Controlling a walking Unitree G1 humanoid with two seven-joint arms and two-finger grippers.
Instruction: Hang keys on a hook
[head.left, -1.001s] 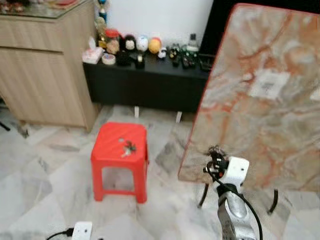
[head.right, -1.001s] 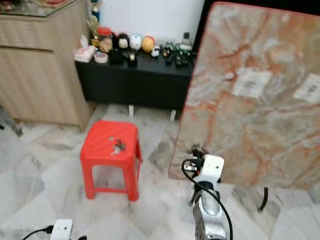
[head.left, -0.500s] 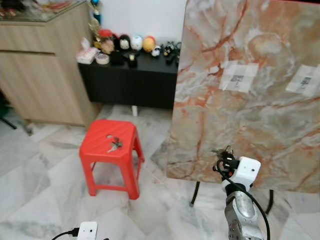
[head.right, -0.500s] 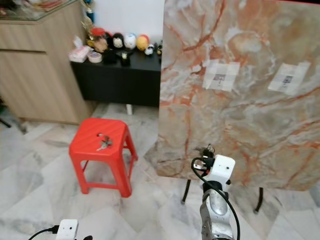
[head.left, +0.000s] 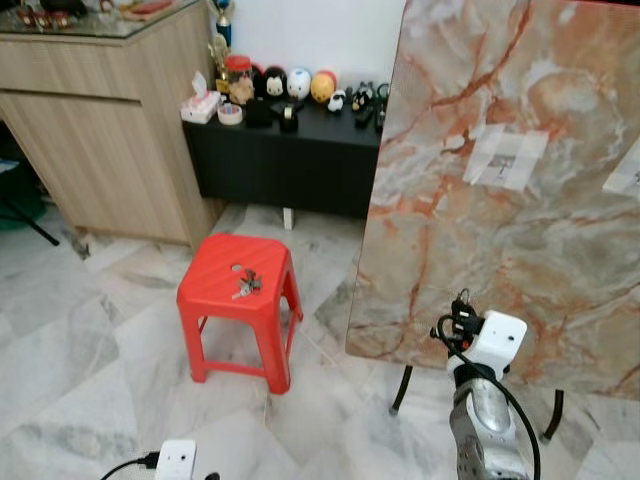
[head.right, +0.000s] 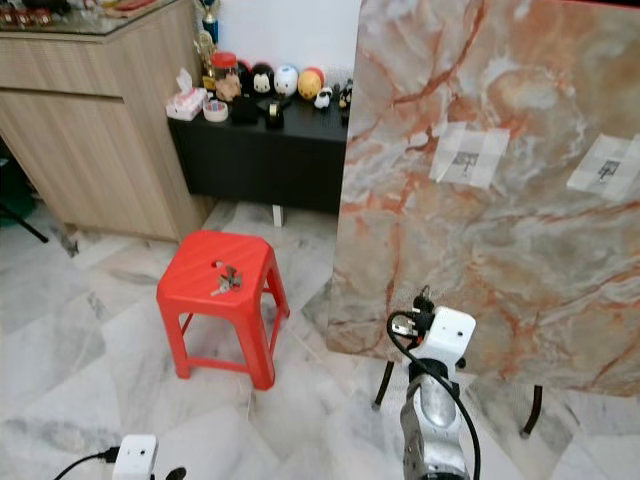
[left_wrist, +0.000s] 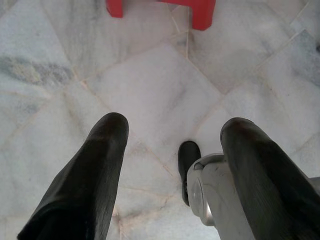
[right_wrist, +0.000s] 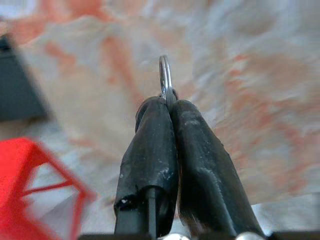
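Right gripper (right_wrist: 167, 107) is raised out front, fingers pinched tight together, while the left gripper (left_wrist: 172, 135) hangs low, fingers spread.

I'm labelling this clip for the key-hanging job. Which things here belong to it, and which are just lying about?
Job:
right gripper, shut on a key ring
marble-pattern board ahead of it

Lying about:
red stool with other keys on top
figurines on the black cabinet
wooden counter
left gripper, open above the floor
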